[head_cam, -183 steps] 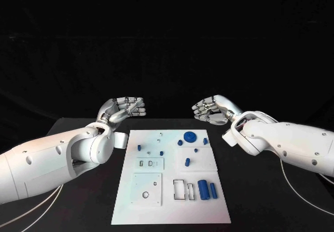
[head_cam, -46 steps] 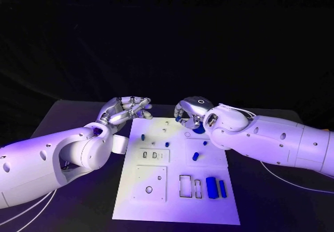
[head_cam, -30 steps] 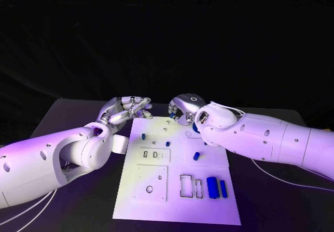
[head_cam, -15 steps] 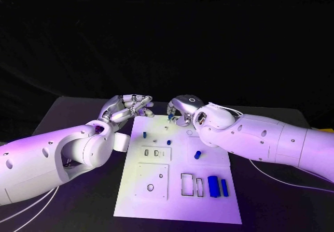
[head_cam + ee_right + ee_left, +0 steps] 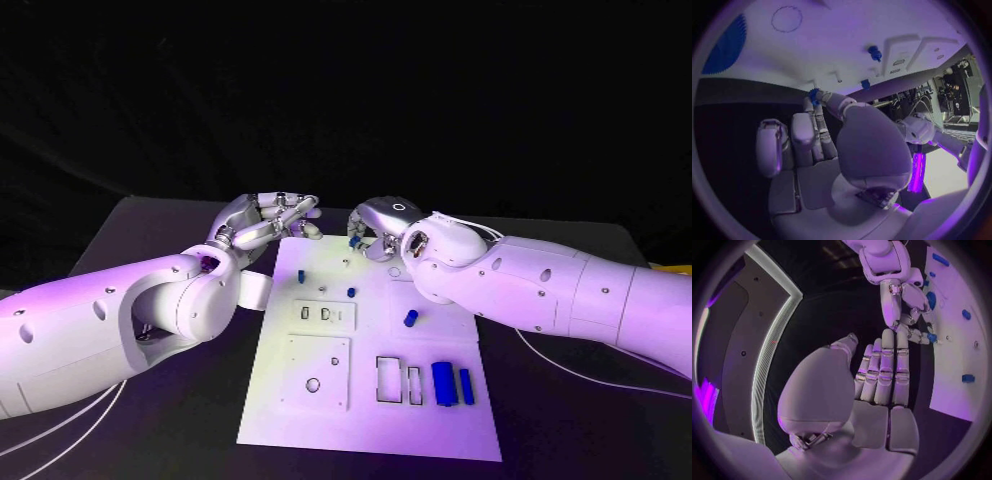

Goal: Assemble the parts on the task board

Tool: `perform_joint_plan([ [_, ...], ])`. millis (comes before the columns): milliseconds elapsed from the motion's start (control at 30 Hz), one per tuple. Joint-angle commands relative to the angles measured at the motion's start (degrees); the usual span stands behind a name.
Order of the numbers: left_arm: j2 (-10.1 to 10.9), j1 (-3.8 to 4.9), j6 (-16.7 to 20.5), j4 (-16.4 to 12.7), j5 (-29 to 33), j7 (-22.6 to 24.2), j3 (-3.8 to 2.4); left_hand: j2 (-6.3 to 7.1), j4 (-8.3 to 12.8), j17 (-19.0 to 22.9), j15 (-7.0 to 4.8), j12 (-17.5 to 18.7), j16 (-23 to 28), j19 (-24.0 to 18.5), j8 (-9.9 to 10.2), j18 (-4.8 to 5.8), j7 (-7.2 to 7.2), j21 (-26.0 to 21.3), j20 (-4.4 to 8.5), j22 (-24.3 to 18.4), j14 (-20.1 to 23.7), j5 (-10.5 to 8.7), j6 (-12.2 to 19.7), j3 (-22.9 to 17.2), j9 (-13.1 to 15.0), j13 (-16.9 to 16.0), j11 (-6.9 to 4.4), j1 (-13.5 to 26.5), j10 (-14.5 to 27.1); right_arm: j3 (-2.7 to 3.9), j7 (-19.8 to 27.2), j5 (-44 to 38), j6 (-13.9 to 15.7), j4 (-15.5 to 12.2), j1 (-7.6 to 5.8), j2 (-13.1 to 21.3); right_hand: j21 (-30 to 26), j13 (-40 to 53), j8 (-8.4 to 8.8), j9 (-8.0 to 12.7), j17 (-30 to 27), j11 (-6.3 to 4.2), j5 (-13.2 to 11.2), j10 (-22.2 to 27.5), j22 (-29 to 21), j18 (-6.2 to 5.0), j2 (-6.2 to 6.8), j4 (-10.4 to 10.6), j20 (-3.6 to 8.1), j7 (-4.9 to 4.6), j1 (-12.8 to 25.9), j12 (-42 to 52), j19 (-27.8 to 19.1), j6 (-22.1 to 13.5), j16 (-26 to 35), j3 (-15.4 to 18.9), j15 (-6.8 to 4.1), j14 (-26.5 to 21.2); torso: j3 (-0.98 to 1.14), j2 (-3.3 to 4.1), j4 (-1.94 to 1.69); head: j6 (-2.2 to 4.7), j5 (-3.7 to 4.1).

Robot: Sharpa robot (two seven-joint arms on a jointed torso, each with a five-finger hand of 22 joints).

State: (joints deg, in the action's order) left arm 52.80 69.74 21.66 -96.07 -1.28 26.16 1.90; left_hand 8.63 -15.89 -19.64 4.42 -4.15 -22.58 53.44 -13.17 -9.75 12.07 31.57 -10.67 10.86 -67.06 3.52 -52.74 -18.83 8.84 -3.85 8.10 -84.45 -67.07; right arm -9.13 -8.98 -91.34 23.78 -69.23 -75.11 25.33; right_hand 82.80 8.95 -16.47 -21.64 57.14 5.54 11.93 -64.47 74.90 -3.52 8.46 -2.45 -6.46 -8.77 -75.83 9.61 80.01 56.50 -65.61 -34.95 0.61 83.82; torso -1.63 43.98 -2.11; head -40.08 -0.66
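My right hand (image 5: 378, 228) pinches a small blue part (image 5: 813, 93) above the task board (image 5: 320, 400), upper centre of the frame. I lower it gently; left hand (image 5: 267, 222) curled, part open, holding nothing.

Black table (image 5: 130, 400) under a white task board (image 5: 289, 420) lying flat at its middle
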Motion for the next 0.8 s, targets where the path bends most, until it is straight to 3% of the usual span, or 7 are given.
perform_joint_plan([
  [33,-0.21,0.08,-1.07,-0.07,0.13,0.41,-0.05,0.04,-0.06,-0.06,0.08,0.31,-0.31,-0.12,0.19,-0.63,0.24,0.32,0.0,0.06,0.41,-0.26,-0.06,-0.19,0.01,-0.06,0.1,0.18,0.22,-0.04,0.64,-0.12,-1.2,0.46,0.07,-0.28,0.2,-0.01,-0.16,-0.09,-0.07,-0.45,-0.15,-0.42,1.51,0.32,0.0,0.43,-0.05,-0.12,0.5,0.12,0.32,-0.11,-0.21,0.05,-0.27,0.21,-0.02,-0.02,-0.07,0.0,0.16],
  [333,-0.31,0.08,-1.25,-0.06,0.13,0.34,-0.05,0.04,-0.06,-0.06,0.08,0.31,-0.31,-0.12,0.19,-0.63,0.24,0.32,0.0,0.06,0.41,-0.26,-0.06,-0.19,0.01,-0.06,0.1,0.18,0.22,-0.16,0.79,-0.09,-1.83,1.69,0.28,-1.21,0.09,-0.1,-0.05,-0.16,-0.35,-0.37,-0.23,-0.1,1.35,0.28,0.07,0.49,-0.09,-0.15,0.67,-0.07,0.18,-0.34,-0.09,0.0,-0.22,0.13,-0.03,0.0,-0.03,0.05,-0.46],
  [800,-0.67,0.09,-1.23,0.74,0.15,0.22,-0.05,0.1,-0.1,-0.33,0.11,0.3,-0.44,-0.22,0.23,-0.62,0.24,0.42,-0.02,0.1,0.56,-0.25,-0.09,-0.31,0.03,-0.08,0.11,0.37,0.23,-0.29,0.69,-0.04,-2.47,2.09,0.52,-1.78,0.01,-0.14,0.01,-0.21,-0.44,-0.31,-0.3,0.07,1.22,0.25,0.13,0.56,-0.12,-0.19,0.82,-0.17,0.07,-0.47,-0.08,-0.01,-0.17,0.08,-0.03,-0.05,0.02,-0.42,-0.38],
])
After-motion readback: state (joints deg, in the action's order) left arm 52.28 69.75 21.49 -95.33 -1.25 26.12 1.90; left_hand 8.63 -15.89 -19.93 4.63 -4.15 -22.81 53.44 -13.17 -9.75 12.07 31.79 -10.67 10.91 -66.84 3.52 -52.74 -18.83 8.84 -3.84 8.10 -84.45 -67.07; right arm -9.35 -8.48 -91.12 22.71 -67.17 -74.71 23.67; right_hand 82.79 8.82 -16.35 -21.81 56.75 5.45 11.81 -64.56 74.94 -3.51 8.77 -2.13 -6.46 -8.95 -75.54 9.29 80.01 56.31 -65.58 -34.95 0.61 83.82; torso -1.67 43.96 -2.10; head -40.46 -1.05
